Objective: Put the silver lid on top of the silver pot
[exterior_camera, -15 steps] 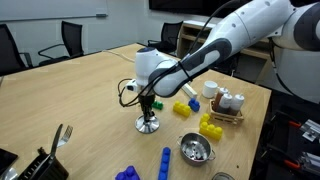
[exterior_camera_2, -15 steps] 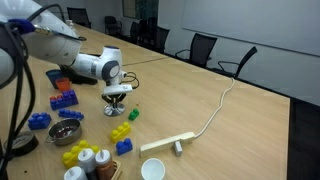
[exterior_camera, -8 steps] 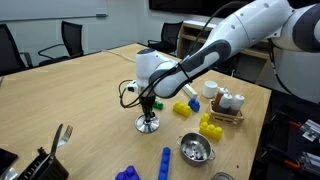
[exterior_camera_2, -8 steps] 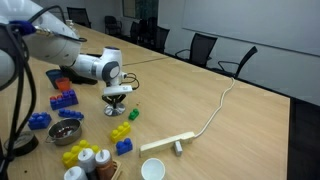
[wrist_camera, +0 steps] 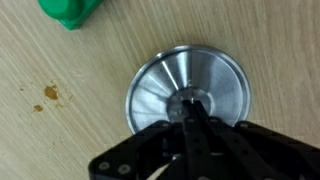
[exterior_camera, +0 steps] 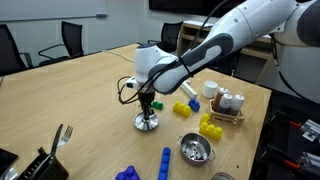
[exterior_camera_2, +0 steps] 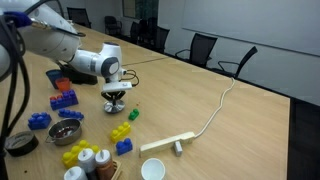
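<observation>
The silver lid [exterior_camera: 148, 125] is held just above the wooden table, also seen in an exterior view [exterior_camera_2: 115, 108] and filling the wrist view [wrist_camera: 190, 85]. My gripper [exterior_camera: 148, 108] points straight down onto it; in the wrist view the fingers [wrist_camera: 190, 108] are closed on the lid's centre knob. The silver pot [exterior_camera: 196, 150] stands on the table apart from the lid, near the table's edge, with small things inside; it also shows in an exterior view [exterior_camera_2: 66, 131].
Yellow blocks [exterior_camera: 210, 127] and blue blocks [exterior_camera: 165, 160] lie around the pot. A green block [wrist_camera: 70, 12] lies close to the lid. A holder with shakers [exterior_camera: 228, 105], a white cup [exterior_camera_2: 152, 169], a wooden bar [exterior_camera_2: 168, 143] and a cable [exterior_camera_2: 222, 105] are on the table.
The arm's upper links have shifted slightly. The gripper and the lid have risen slightly above the table.
</observation>
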You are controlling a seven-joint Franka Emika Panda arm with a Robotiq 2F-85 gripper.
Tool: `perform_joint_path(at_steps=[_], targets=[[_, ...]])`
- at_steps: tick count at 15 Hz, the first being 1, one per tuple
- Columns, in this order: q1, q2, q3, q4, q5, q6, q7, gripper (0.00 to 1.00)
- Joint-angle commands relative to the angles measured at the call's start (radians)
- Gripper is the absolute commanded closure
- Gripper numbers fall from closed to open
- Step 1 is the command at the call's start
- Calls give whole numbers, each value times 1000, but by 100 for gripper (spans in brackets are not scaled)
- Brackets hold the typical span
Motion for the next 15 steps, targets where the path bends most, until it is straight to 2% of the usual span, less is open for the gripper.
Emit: perform_joint_path(at_steps=[1,6,11,15], targets=[[-35,-152,26,-202,26,5,36,99],[-42,-347,54,-461,47,78,182,99],[-4,-507,36,-744,120,311,474,99],[65,-635,5,-1012,143,510,742,99]])
